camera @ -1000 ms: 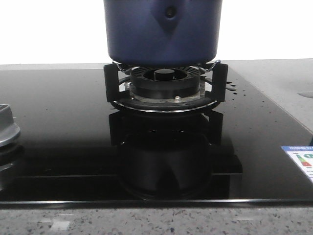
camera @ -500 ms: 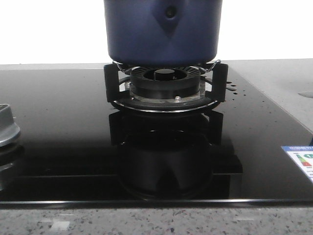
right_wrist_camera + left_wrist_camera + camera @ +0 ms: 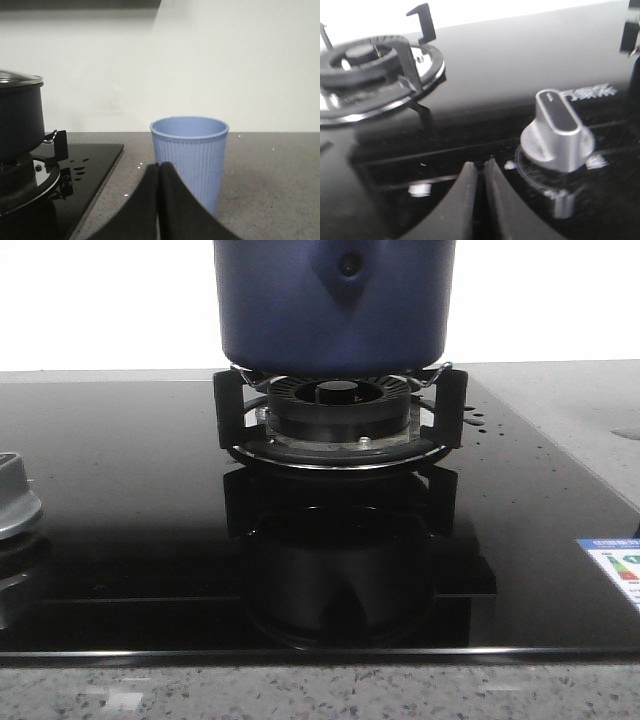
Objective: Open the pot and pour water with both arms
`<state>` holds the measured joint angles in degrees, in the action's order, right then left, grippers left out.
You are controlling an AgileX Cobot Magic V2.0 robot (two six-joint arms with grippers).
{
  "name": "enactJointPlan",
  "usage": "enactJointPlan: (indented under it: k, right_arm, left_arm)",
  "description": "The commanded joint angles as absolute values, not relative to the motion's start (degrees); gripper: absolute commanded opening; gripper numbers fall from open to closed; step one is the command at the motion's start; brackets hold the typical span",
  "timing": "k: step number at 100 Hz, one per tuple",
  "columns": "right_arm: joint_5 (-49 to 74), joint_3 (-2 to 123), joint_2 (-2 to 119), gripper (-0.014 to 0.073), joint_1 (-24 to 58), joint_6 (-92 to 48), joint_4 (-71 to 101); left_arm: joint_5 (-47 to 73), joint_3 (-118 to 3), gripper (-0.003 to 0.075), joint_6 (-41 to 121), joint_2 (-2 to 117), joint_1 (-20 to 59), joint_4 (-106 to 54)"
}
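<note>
1. Jaws first: the left gripper [image 3: 480, 172] has both black fingers pressed together with nothing between them, low in the centre of its wrist view. Same deal with the right gripper [image 3: 159, 175], tips touching and holding nothing.
2. The pot [image 3: 335, 302] sits top centre of the front view, dark navy, resting on the black pan support [image 3: 338, 420] over the burner [image 3: 338, 405]. Its top is cut off by the frame edge there. You can see the pointed handle mount with its one rivet facing the camera.
3. In the right wrist view the pot [image 3: 20, 117] shows at the left edge with a shiny lid [image 3: 19, 78] still on it.
4. A light blue ribbed cup [image 3: 189, 157] stands upright on the grey speckled counter [image 3: 270, 190], centre of that view, off the black glass hob [image 3: 120, 500] and well apart from the pot.
5. The left wrist view shows a silver control knob [image 3: 557, 132] at right of centre, and a second burner ring [image 3: 367, 75] at upper left with nothing on it.
6. A few water droplets [image 3: 478, 425] sit on the glass just right of the pan support.
</note>
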<state>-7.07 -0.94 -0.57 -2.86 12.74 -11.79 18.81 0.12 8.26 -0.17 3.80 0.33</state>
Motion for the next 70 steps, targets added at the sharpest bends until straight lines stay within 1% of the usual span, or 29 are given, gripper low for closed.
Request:
enactJointPlan:
  k: [1, 5, 12, 21, 26, 29, 30, 36, 40, 50, 56, 63, 70]
  right_arm:
    - [-9.74, -2.22, -1.67, -0.0064, -3.08, 13.28, -6.04]
    - [-9.84, -2.22, -1.67, -0.0064, -3.08, 13.28, -2.21]
    - [-9.83, -2.1, -1.67, -0.0064, -3.08, 13.28, 2.09]
    - [-9.83, -2.1, -1.67, -0.0064, -3.08, 13.28, 2.34]
    - [-9.1, -1.87, -1.67, -0.0064, -3.08, 13.28, 2.34]
    - [-8.46, -1.57, -1.67, -0.0064, -3.08, 13.28, 2.34]
    - [-7.88, -1.37, -1.67, -0.0064, -3.08, 13.28, 2.34]
    - [-6.09, -0.75, -1.67, -0.0064, -3.08, 13.28, 2.34]
    - [-4.43, -0.21, -1.67, -0.0064, -3.08, 13.28, 2.47]
    - [-3.51, 0.82, -1.08, -0.0064, -3.08, 13.28, 2.93]
    - [-3.1, 1.85, 0.04, -0.0064, -3.08, 13.28, 2.93]
    - [-1.05, 4.21, 1.75, -0.0064, -3.08, 13.28, 2.93]
    - [3.01, 7.99, 3.76, -0.0064, -3.08, 13.28, 2.93]
  left_arm:
    - [14.64, 2.74, -0.002, 8.65, -1.97, 3.64, 6.34]
    - [14.02, 2.74, -0.002, 8.65, -1.97, 3.64, 10.03]
    - [13.6, 2.74, -0.002, 8.65, -1.97, 3.64, 11.66]
    - [12.35, 2.74, -0.002, 8.65, -1.97, 3.64, 11.66]
    - [9.53, 2.74, -0.002, 8.65, -1.97, 3.64, 9.94]
    - [7.79, 2.74, -0.002, 8.65, -1.97, 3.64, 6.32]
    - [6.97, 2.74, -0.002, 8.65, -1.97, 3.64, 2.54]
    - [4.13, 2.74, -0.002, 8.65, -1.97, 3.64, -8.58]
    - [1.84, 2.64, -0.002, 8.65, -1.97, 3.64, -20.2]
    - [-3.74, 2.64, -0.002, 8.65, -1.97, 3.64, -40.97]
    - [-3.99, 2.39, -0.002, 8.65, -1.97, 3.64, -52.85]
    - [-3.99, 2.06, -0.002, 8.65, -1.97, 3.64, -58.73]
    - [-3.49, 1.42, -0.002, 8.65, -1.97, 3.64, -58.89]
